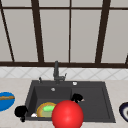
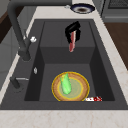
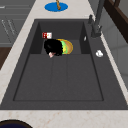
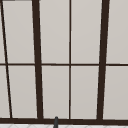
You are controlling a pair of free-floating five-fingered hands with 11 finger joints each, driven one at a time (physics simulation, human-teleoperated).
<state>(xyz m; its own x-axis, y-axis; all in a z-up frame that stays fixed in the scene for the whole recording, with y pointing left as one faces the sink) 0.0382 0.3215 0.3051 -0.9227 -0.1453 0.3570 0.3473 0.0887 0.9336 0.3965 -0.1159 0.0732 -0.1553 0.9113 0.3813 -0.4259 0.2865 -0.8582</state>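
Item: strip of bacon (image 2: 72, 43). We record a thin, flat, red-pink strip with paler streaks, held aslant through the right hand (image 2: 73, 32), whose fingers are curled round it between its two ends. In the left side view most of its length shows below the hand; in the front view we see just a pale tip at the hand's right edge, and in the right side view a small pink end under the hand.

Right hand (image 1: 77, 97): clenched on the bacon, held in the air over the dark sink (image 1: 100, 100), about at the step between its deep basin and its shallow part.

Below and to the left of that hand, on the floor of the deep basin, we note a round brown plate (image 2: 82, 93) with a yellow rim, bearing a light green leafy piece (image 2: 65, 83). Just beyond the plate, at the basin's front edge, lies a small red and white object (image 2: 93, 99) that we cannot identify.

Left hand (image 1: 20, 111): at the sink's front left corner, well apart from the bacon; we cannot tell how its fingers stand.

Also entered: a large red ball (image 1: 67, 114) in front of the right hand, a dark faucet (image 1: 56, 72) behind it, a blue plate (image 1: 5, 100) on the counter far to its left, a dark blue plate (image 1: 124, 111) far to its right.
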